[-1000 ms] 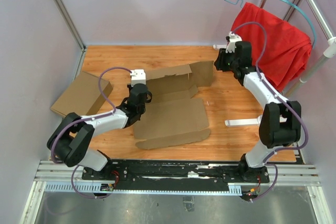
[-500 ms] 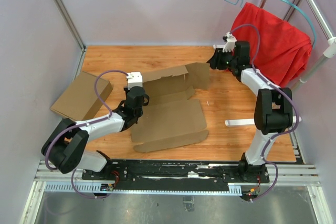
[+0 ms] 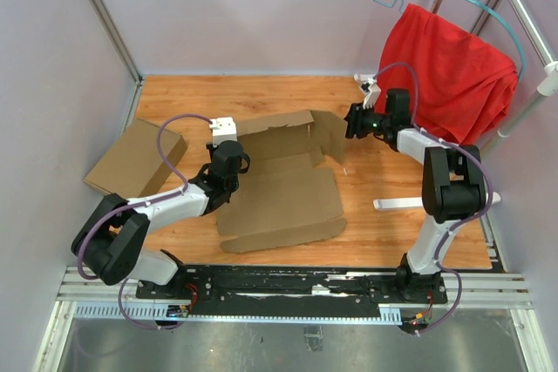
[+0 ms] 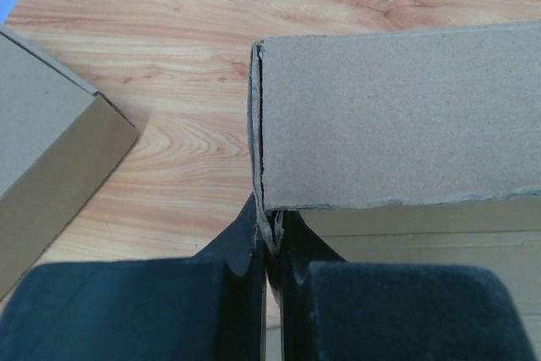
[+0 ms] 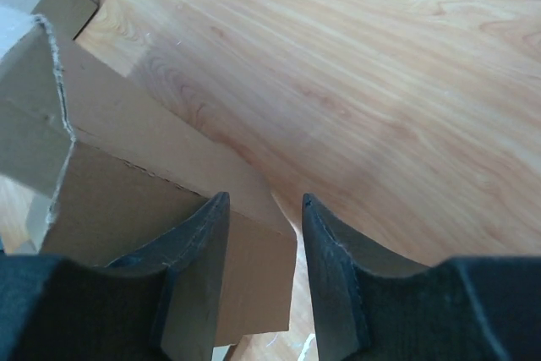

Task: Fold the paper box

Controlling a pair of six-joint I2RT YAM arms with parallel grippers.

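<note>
One paper box (image 3: 279, 198), one tan box (image 3: 135, 160) — left gripper (image 4: 270, 247) pinches the former's wall, right gripper (image 5: 262, 234) gapes beside its flap

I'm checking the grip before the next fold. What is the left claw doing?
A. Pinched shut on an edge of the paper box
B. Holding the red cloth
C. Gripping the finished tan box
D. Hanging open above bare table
A: the left wrist view shows the left claw closed on the thin edge of a raised wall of the paper box.
</note>
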